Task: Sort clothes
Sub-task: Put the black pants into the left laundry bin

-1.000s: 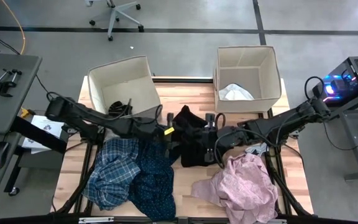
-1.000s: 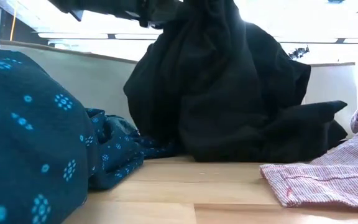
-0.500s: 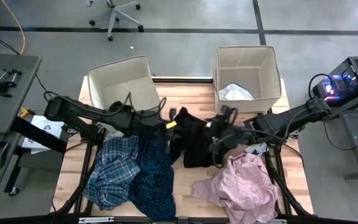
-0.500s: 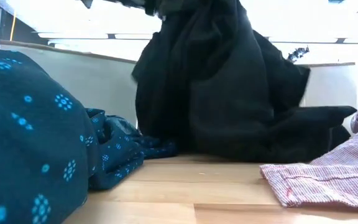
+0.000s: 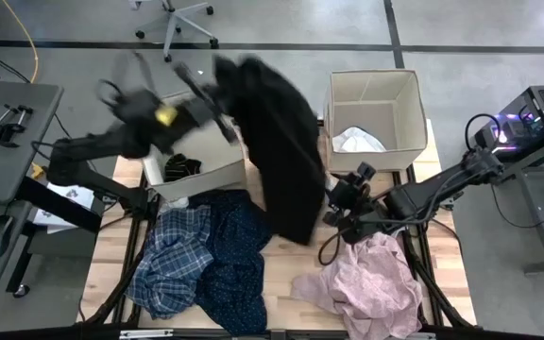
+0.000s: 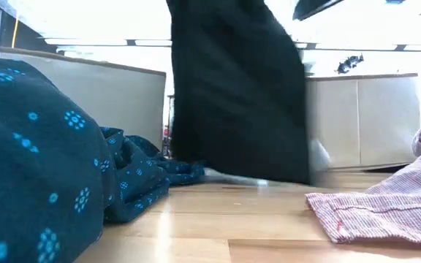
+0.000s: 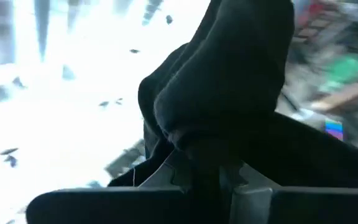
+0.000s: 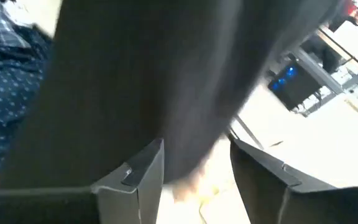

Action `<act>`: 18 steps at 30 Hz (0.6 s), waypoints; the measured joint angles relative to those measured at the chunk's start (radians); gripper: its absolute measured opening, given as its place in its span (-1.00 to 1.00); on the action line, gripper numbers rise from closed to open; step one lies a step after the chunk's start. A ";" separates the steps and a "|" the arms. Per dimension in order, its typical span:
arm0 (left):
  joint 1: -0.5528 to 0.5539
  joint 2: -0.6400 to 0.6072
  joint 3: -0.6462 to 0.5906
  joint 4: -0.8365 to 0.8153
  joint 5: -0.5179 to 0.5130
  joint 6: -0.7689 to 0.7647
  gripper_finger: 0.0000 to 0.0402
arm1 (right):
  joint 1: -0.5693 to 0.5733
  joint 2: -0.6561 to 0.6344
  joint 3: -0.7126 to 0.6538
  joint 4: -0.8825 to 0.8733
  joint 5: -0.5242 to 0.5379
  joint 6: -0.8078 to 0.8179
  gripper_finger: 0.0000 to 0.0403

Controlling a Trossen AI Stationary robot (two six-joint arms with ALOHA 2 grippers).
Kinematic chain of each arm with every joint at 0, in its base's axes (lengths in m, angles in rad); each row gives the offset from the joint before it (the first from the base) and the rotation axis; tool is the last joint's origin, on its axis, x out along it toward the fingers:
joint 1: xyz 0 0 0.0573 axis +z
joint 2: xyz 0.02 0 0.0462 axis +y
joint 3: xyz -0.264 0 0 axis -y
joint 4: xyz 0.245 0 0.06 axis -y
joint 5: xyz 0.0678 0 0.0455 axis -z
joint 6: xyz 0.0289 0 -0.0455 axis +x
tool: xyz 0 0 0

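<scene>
My left gripper (image 5: 217, 102) pinched the black garment (image 5: 277, 151) tight and held it high beside the left box (image 5: 196, 142) — it hung down over the table (image 5: 281, 293). My right gripper (image 5: 348, 194) sat near it, fingers apart, holding nothing.

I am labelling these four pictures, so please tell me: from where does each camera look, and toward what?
High: above the table, looking down; both arms show, left claw lifting the black garment.
Low: at table-top height, facing the hanging garment; no claw clearly visible.
Left wrist: looks past its fingers clamping the garment.
Right wrist: open fingers, garment beyond.
All four share the garment.
</scene>
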 joint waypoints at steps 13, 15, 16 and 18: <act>0.111 0.069 0.631 -0.155 0.031 0.119 -0.97 | -0.079 0.000 -0.056 0.008 0.006 0.042 -0.15; 0.109 0.071 0.692 -0.198 -0.045 0.193 -0.97 | -0.090 0.000 -0.056 0.009 0.002 0.041 -0.15; 0.109 0.070 0.715 -0.214 -0.098 0.237 -0.97 | -0.094 0.000 -0.056 0.010 0.000 0.041 -0.15; 0.109 0.069 0.739 -0.236 -0.229 0.323 -0.97 | -0.102 0.000 -0.056 0.011 -0.005 0.040 -0.15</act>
